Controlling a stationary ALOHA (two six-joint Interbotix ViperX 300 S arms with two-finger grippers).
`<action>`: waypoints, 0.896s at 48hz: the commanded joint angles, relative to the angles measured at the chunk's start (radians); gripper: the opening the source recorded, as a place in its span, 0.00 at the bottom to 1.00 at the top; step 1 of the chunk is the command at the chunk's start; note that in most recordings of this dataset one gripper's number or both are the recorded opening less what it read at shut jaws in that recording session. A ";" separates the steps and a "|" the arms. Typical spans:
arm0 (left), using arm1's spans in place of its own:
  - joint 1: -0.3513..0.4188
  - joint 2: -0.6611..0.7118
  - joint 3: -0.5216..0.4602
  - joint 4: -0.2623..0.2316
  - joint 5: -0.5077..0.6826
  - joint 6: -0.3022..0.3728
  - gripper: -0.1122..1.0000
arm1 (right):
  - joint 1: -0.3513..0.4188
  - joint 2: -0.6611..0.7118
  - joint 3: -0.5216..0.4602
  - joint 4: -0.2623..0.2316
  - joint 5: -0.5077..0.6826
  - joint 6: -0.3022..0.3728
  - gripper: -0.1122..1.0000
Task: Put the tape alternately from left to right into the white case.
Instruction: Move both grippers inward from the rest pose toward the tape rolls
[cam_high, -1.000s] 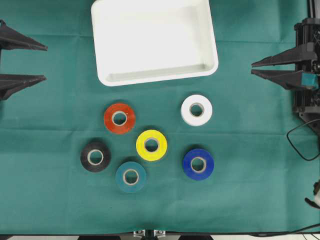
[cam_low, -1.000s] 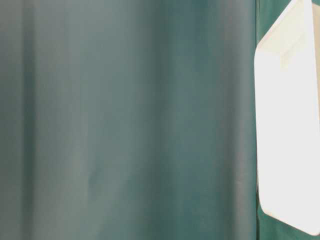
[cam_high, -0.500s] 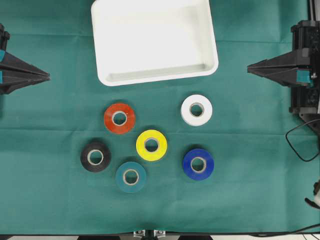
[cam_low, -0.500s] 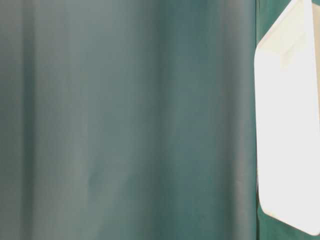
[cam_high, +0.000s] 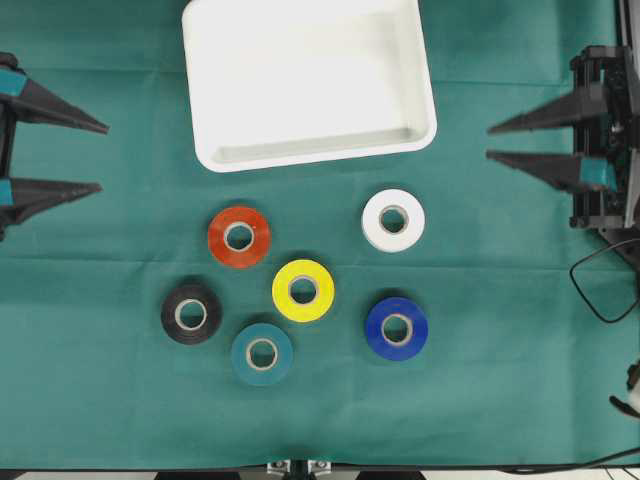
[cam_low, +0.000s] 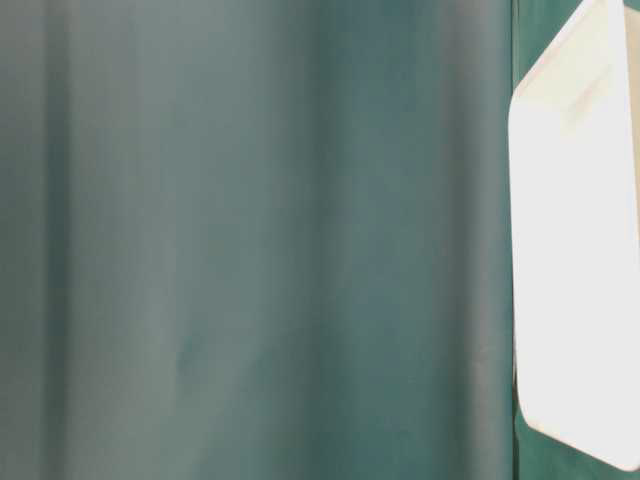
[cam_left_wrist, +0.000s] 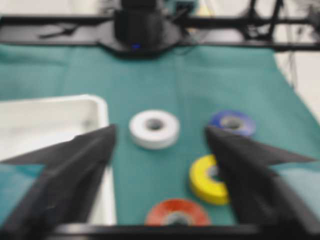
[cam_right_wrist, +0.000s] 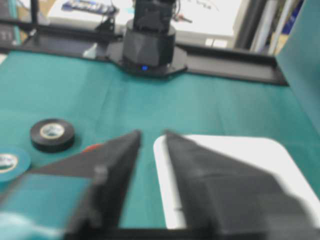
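The white case (cam_high: 300, 155) lies empty at the back middle of the green cloth. Below it lie the tape rolls: red (cam_high: 239, 237), white (cam_high: 393, 220), yellow (cam_high: 303, 290), black (cam_high: 191, 313), teal (cam_high: 262, 353) and blue (cam_high: 396, 328). My left gripper (cam_high: 103, 158) hovers at the far left edge, open and empty, well away from the rolls. My right gripper (cam_high: 488, 143) stands open and empty at the far right, beside the case's right end. The left wrist view shows its gripper (cam_left_wrist: 160, 129) framing the white roll (cam_left_wrist: 154, 129) and red roll (cam_left_wrist: 177, 214). In the right wrist view its gripper (cam_right_wrist: 152, 133) points past the case (cam_right_wrist: 235, 165).
A black cable (cam_high: 600, 290) loops on the cloth at the right edge. The arm bases (cam_left_wrist: 140, 25) stand at the cloth's ends. The table-level view shows only green cloth (cam_low: 250, 240) and one end of the case (cam_low: 570, 250).
Both grippers were shut half a second ago and now stand open. Rolls and case have not moved.
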 joint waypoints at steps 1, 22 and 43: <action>-0.003 0.021 -0.028 -0.002 0.020 -0.002 0.50 | -0.002 0.009 -0.018 -0.002 -0.005 0.015 0.58; -0.003 0.087 -0.107 -0.006 0.163 -0.035 0.51 | -0.002 0.067 -0.115 -0.002 0.156 0.069 0.58; -0.003 0.264 -0.207 -0.008 0.367 -0.106 0.51 | -0.002 0.255 -0.224 -0.002 0.285 0.077 0.59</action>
